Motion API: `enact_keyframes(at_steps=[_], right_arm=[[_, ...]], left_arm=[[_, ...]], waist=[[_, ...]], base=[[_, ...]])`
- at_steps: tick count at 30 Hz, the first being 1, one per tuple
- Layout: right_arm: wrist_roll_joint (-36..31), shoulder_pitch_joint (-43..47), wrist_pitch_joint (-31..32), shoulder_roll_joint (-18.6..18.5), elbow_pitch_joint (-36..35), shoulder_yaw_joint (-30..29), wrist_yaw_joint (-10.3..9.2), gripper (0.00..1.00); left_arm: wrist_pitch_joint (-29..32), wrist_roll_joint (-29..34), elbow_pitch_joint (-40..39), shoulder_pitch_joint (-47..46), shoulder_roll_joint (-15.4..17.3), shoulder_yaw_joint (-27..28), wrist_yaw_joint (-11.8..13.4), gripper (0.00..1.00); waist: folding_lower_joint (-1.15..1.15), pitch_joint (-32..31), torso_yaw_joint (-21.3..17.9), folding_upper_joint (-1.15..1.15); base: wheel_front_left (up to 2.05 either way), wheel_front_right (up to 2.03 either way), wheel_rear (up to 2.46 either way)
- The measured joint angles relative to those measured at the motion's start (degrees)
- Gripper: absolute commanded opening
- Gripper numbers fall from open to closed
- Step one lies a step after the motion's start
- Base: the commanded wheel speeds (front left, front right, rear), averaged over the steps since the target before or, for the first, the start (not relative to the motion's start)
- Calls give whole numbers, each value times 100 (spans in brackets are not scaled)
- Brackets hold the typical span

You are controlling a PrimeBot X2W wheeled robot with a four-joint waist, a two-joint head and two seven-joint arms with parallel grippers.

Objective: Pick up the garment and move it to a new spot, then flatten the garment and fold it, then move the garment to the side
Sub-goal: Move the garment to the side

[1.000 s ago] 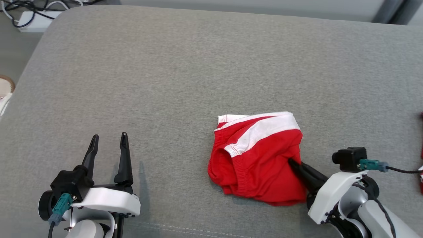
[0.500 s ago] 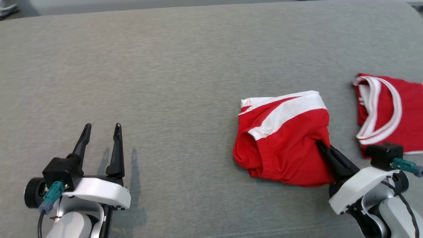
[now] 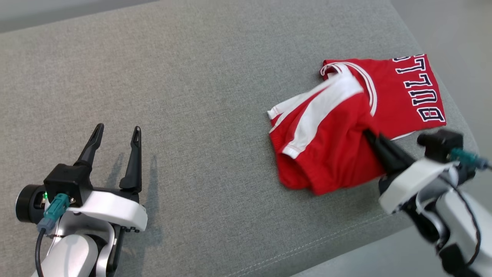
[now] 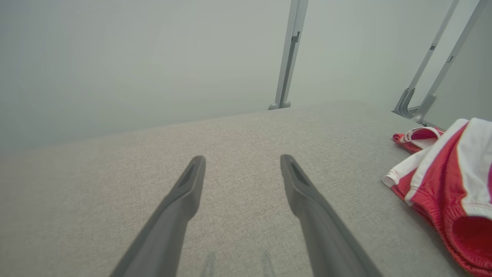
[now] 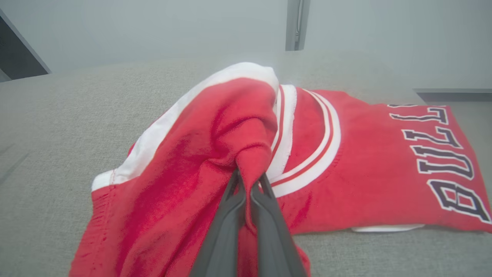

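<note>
Spreading under everything I could see, the grey fabric cushion (image 3: 184, 77) carried both pieces of clothing near its right edge, where a stitched seam ran along the front. A red jersey (image 3: 407, 92) with dark lettering outlined in white lay flat close to the far right corner, its white-trimmed neck opening turned toward the middle of the cushion. The red garment (image 3: 326, 154), with a broad white stripe and a gathered elastic edge, sat bunched just left of the jersey. Its white-striped end overlapped the jersey's neck side in the head view.

My right hand (image 3: 367, 134) reached in from the lower right with its fingers pressed together. They pinched a fold of the red garment at its right side, and the cloth rose into a ridge above the fingertips in the right wrist view. My left hand (image 3: 117, 129) hung over bare cushion at the lower left, well apart from the clothing, fingers spread wide with nothing between them.
</note>
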Motion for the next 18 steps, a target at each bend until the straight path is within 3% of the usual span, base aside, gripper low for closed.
enact_keyframes(at_steps=[6,13,18], right_arm=[[234,-1117,-32,-545,297,361,0,0],[694,-1643,-33,-1441,869,221,1,0],[884,-1755,31,-1604,1379,277,1,0]], left_arm=[[75,22,-70,-125,58,-30,0,100],[92,55,-114,-319,76,-53,0,100],[100,97,-162,-425,109,-54,0,100]], waist=[[0,265,30,0],[0,622,235,0],[0,923,315,0]], base=[[0,0,0],[0,0,0],[0,0,0]])
